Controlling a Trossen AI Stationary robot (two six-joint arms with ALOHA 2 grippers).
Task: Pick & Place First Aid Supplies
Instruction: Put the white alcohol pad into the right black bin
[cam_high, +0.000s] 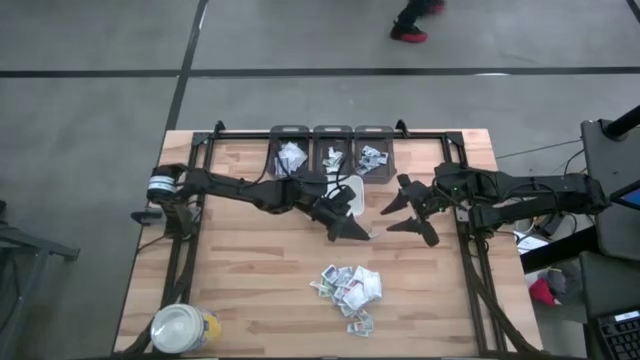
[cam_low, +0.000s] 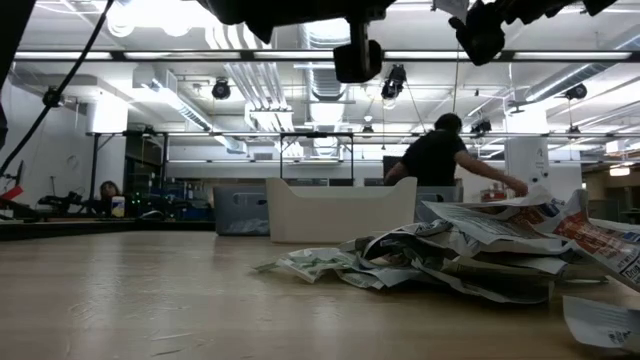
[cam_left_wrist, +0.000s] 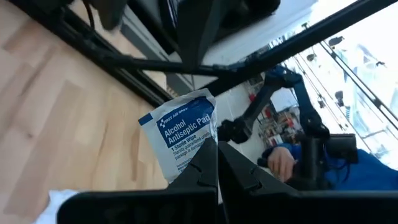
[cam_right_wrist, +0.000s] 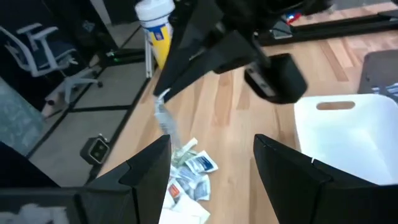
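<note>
Wooden table carries a pile of packets near the white tray. Beside that tray, the left gripper is clamped on an alcohol pad packet sticking out past its fingertips. The right gripper hangs spread apart on the tray's other side.

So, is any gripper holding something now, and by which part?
Left gripper pinches an antiseptic pad packet by one edge. Right gripper is open and holds nothing.
</note>
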